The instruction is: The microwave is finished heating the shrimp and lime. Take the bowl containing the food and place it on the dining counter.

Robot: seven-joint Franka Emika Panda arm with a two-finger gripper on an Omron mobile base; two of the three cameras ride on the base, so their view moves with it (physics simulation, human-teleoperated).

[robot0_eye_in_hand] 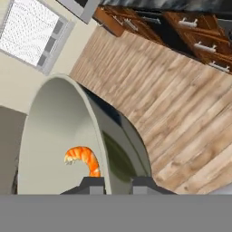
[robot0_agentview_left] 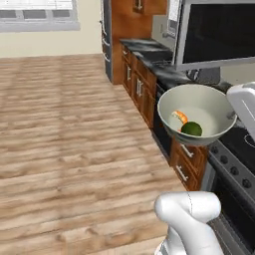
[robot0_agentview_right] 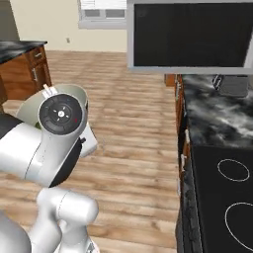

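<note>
Fingertips (robot0_eye_in_hand: pixel 93 185) rise at the bottom of the hand view, one inside the bowl (robot0_agentview_left: pixel 196 113) and one outside, closed on its thin rim; the gripper (robot0_eye_in_hand: pixel 118 185) so holds the bowl by a pinch on the wall.

Just past the tips lies the shrimp (robot0_eye_in_hand: pixel 84 158), on the pale inner glaze; from the left base view the lime (robot0_agentview_left: pixel 191 129) sits touching it at the bottom of the bowl.

Bowl carried in the air, out over the wood floor (robot0_agentview_left: pixel 64 149) beside the brown cabinets (robot0_agentview_left: pixel 142 87) and the stove (robot0_agentview_right: pixel 227 197), roughly level, clear of every surface.

Judged as handled: glazed ceramic, stiff, fairly heavy for a one-sided hold, slick under the pads and breakable if dropped; a rim pinch lets it sag or twist, so slow, level travel suits; shrimp and lime are loose and will roll if it tips.

Farther back, the microwave (robot0_agentview_right: pixel 190 34) hangs with its dark door; a window (robot0_agentview_left: pixel 37 12) closes the far wall.
</note>
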